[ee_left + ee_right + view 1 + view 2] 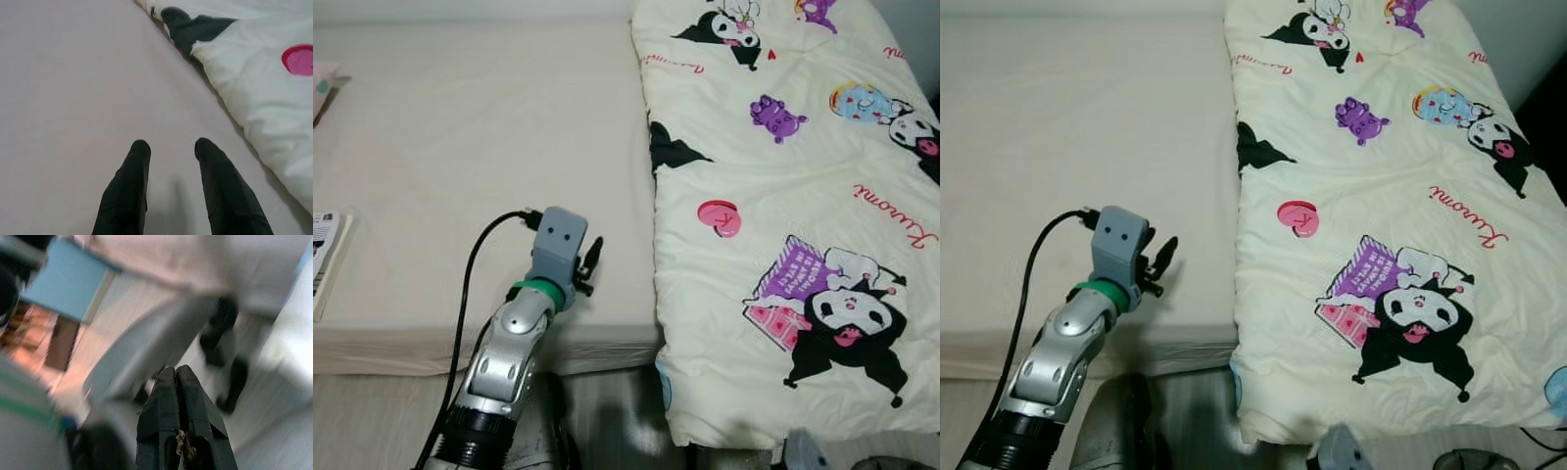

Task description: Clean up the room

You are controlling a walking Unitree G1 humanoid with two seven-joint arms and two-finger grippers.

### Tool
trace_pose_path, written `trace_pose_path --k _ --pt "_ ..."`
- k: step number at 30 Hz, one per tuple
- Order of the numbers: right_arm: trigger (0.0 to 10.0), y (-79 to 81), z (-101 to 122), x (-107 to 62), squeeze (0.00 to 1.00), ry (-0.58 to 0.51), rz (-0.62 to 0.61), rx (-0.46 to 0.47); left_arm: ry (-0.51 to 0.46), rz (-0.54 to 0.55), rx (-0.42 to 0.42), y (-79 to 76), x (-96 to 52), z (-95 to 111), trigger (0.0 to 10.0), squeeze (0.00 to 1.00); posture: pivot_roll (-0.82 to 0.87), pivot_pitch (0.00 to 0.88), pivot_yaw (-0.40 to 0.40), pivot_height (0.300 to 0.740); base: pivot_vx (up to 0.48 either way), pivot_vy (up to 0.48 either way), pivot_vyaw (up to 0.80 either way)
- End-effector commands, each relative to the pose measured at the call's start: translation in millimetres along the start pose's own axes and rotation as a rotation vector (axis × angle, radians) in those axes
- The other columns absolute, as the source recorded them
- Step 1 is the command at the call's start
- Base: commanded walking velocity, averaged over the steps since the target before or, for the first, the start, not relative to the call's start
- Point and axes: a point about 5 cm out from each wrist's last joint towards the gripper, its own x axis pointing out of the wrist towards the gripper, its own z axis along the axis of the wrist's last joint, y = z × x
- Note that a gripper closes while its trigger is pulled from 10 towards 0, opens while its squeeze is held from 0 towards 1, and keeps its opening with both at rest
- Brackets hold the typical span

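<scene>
Bare mattress [460, 147] lay under my left gripper [171, 152], fingers apart and empty; reaching carelessly risked bunching the cartoon-print comforter [783, 225].

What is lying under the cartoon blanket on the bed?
The cartoon blanket lies on the bed's pale sheet, bare beside it. Its near end hangs over the bed's edge. Whatever else is beneath stays covered. The left tool hovers open over the sheet.
</scene>
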Motion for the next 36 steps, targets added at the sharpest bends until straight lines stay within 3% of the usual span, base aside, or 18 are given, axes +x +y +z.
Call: trace_pose_path --k 1,2,5,9,10,14,17,22,25,36 --pt "10.0 -27.3 29.0 9.7 0.0 -0.166 -0.233 -0.15 0.013 -0.001 -0.005 -2.7 -0.7 -5.5 10.0 0.0 -0.21 0.13 0.096 0.596 0.0 0.0 0.0" --pt "10.0 -27.3 29.0 9.7 0.0 -0.166 -0.233 -0.15 0.013 -0.001 -0.005 -2.7 -0.7 -5.5 10.0 0.0 -0.21 0.13 0.096 0.596 0.0 0.0 0.0" --pt "10.0 -53.3 88.9 25.3 0.0 -0.426 -0.468 -0.341 -0.01 0.01 -0.022 -3.6 4.0 -2.0 10.0 0.0 -0.22 0.107 0.093 0.596 0.0 0.0 0.0" --pt "10.0 -71.8 118.3 37.9 0.0 -0.511 -0.621 -0.448 -0.024 0.02 -0.033 -4.9 9.4 0.9 10.0 0.0 -0.22 0.088 0.085 0.596 0.0 0.0 0.0" --pt "10.0 -71.8 118.3 37.9 0.0 -0.511 -0.621 -0.448 -0.024 0.02 -0.033 -4.9 9.4 0.9 10.0 0.0 -0.22 0.088 0.085 0.596 0.0 0.0 0.0" --pt "10.0 -96.6 120.6 55.4 0.0 -0.485 -0.746 -0.508 -0.046 0.034 -0.044 -5.6 10.7 4.1 10.0 0.0 -0.2 0.067 0.071 0.596 0.0 0.0 0.0" --pt "10.0 -99.1 120.1 58.2 0.0 -0.497 -0.756 -0.505 -0.049 0.037 -0.046 -5.6 10.4 4.5 10.0 0.0 -0.2 0.067 0.071 0.596 0.0 0.0 0.0" --pt "10.0 -103.6 139.0 69.9 0.0 -0.593 -0.776 -0.531 -0.091 0.094 -0.023 4.2 6.1 4.3 10.0 0.0 -0.16 0.039 0.04 0.596 0.0 0.0 0.0" --pt "10.0 -106.0 148.6 74.2 0.0 -0.633 -0.774 -0.538 -0.111 0.118 -0.02 8.3 5.1 6.6 10.0 0.0 -0.15 0.021 0.023 0.616 0.0 0.0 0.0" --pt "10.0 -112.8 146.6 79.3 0.0 -0.648 -0.773 -0.55 -0.145 0.116 -0.045 5.5 8.7 15.6 10.0 0.0 -0.15 0.008 0.023 0.681 0.0 0.0 0.0"
